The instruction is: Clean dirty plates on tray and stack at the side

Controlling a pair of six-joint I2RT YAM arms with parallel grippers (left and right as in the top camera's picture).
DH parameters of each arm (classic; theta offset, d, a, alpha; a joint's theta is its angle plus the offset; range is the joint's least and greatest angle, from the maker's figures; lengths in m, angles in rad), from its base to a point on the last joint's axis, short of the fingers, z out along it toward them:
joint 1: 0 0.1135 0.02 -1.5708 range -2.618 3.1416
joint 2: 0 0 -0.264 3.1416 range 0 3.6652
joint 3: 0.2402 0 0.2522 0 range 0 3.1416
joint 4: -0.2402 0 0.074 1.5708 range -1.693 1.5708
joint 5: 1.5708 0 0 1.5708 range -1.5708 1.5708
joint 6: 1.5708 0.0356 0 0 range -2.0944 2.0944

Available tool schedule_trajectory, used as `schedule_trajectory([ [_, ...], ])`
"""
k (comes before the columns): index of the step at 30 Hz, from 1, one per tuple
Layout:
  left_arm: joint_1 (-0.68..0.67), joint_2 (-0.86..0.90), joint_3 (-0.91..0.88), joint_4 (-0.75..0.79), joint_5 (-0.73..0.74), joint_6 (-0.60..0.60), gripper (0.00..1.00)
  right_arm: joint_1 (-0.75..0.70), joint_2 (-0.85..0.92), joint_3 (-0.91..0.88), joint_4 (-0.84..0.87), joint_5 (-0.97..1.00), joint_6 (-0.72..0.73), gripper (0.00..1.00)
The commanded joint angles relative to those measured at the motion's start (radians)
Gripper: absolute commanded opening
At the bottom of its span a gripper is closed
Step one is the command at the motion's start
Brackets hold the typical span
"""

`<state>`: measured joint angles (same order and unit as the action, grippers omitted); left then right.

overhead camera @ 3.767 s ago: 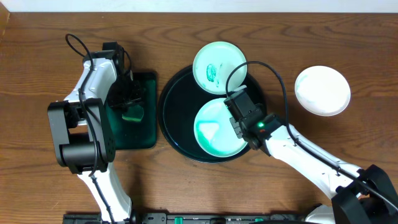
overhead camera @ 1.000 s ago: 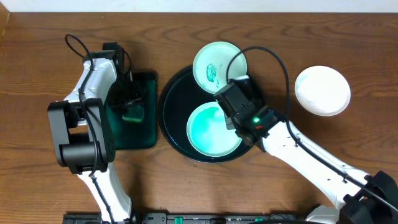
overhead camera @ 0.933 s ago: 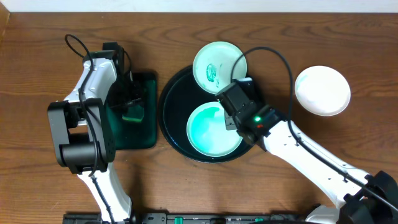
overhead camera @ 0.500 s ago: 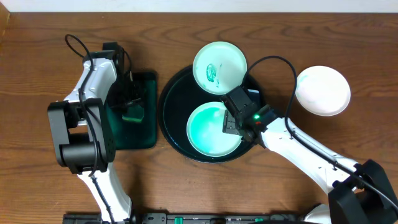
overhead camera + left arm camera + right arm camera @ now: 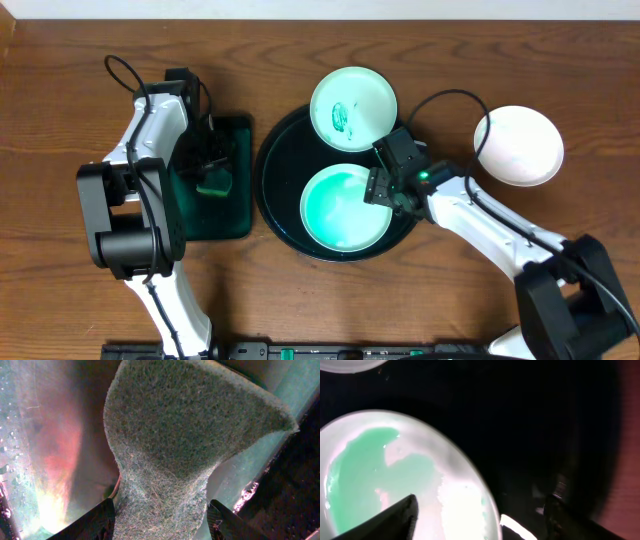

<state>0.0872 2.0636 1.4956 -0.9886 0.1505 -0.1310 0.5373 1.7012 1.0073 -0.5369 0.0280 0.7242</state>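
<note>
The black round tray [image 5: 275,180] holds a plate [image 5: 345,207] washed with teal. A second plate [image 5: 353,107], with a green smear, rests on the tray's back rim. A clean white plate [image 5: 518,145] sits on the table to the right. My right gripper [image 5: 378,190] hovers open over the teal plate's right edge. In the right wrist view that plate [image 5: 395,470] has its rim between the spread fingers of the right gripper [image 5: 480,510], above the dark tray [image 5: 530,425]. My left gripper [image 5: 160,510] pinches the sponge [image 5: 185,435].
A dark green rectangular tray [image 5: 235,215] lies left of the black tray, and in it the sponge [image 5: 212,183] sits under my left gripper [image 5: 210,172]. The right arm's cable loops above the table between the black tray and the white plate.
My right gripper has opened and let go of the teal plate. The plate now lies flat on the tray. The left arm has not moved.
</note>
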Motion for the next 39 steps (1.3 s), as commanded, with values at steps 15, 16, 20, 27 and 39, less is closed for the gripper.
schedule_trajectory([
  [15,0.000,-0.010,-0.005,-0.009,-0.005,-0.005,0.60,0.001,0.138,-0.008,0.084,-0.132,-0.076,0.25],
  [16,0.000,-0.010,-0.004,-0.009,-0.005,-0.005,0.60,0.001,0.143,-0.008,0.087,-0.132,-0.076,0.05],
  [20,0.000,-0.010,-0.004,-0.009,-0.005,-0.005,0.60,0.001,0.143,-0.008,0.106,-0.130,-0.126,0.01],
  [27,0.000,-0.010,-0.004,-0.014,-0.005,-0.005,0.60,0.001,0.116,-0.007,0.106,-0.093,-0.211,0.01],
  [39,0.000,-0.010,-0.004,-0.017,-0.005,-0.005,0.60,0.055,-0.183,-0.007,0.047,0.179,-0.446,0.01],
])
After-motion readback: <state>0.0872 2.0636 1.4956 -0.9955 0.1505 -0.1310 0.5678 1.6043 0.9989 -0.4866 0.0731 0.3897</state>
